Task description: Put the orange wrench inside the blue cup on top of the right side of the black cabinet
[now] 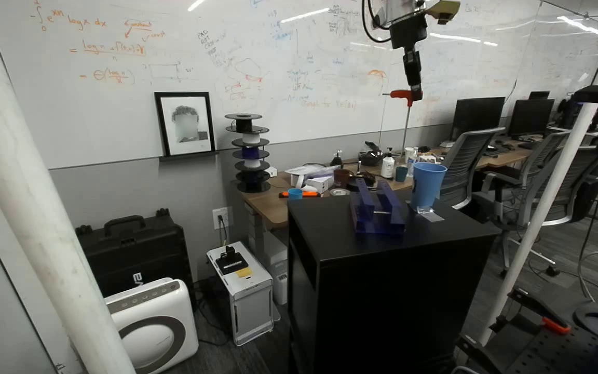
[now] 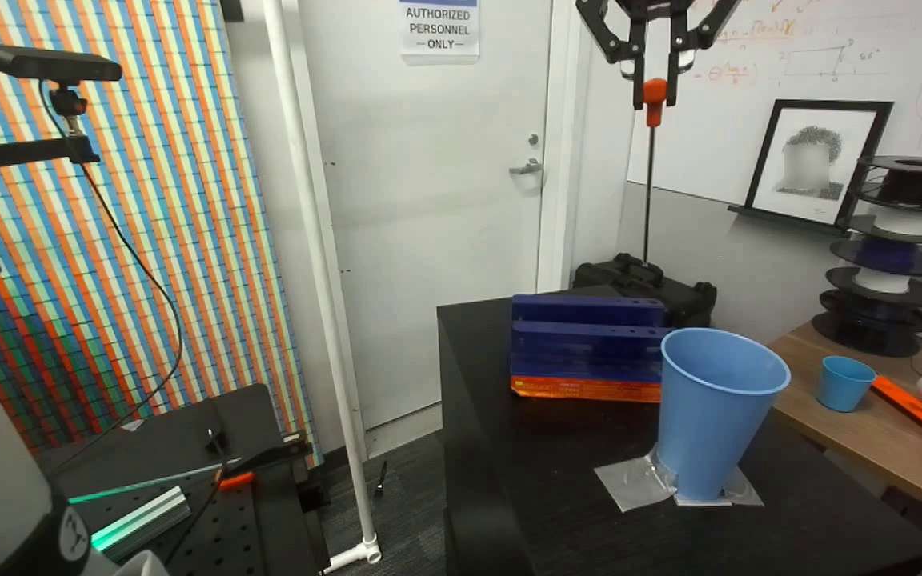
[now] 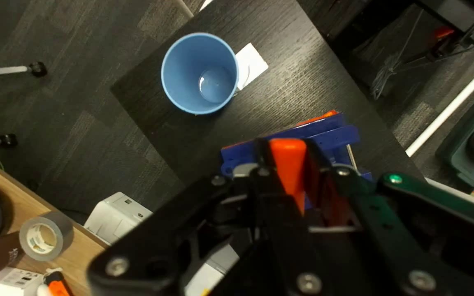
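The orange wrench is a T-handle tool with an orange handle (image 1: 401,94) and a thin straight shaft (image 2: 650,192) hanging nearly straight down. My gripper (image 2: 655,92) is shut on its handle, high above the black cabinet (image 1: 403,306). The handle (image 3: 288,164) also shows between the fingers in the wrist view, in line with the blue rack. The light-blue cup (image 2: 713,424) stands upright, taped near a corner of the cabinet top. In the wrist view the cup (image 3: 200,74) looks empty and lies up and left of the fingers. The wrench is apart from the cup.
A dark-blue two-walled rack (image 2: 589,344) stands on the cabinet beside the cup. A wooden desk (image 1: 273,208) with a small blue cup (image 2: 843,384) and clutter is behind. A spool stack (image 1: 250,153), white pole (image 1: 538,208) and black hard case (image 1: 133,254) stand around.
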You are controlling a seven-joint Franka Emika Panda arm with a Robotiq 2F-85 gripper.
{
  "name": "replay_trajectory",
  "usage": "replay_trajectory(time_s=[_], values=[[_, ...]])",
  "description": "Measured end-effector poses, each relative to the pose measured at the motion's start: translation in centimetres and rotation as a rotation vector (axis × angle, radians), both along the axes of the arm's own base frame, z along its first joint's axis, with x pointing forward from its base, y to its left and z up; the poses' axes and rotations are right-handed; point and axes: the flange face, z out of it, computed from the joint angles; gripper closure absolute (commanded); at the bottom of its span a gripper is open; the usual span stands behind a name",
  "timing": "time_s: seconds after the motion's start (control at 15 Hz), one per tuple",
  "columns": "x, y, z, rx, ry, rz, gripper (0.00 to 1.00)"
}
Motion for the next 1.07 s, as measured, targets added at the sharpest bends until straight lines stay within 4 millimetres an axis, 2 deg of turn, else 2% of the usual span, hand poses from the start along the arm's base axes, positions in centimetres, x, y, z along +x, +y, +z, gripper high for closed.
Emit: replay_trajectory(time_s=[0.27, 0.47, 0.67, 1.07], values=[[-1.8, -3.4, 2.6, -0.024, -0.027, -0.119, 0.89], [-2.0, -5.7, 2.4, -0.032, -0.029, -0.183, 0.89], [-1.6, -7.3, 0.5, -0.036, 0.006, -0.215, 0.89], [0.1, -8.9, -5.2, -0.042, 0.099, -0.240, 0.88]])
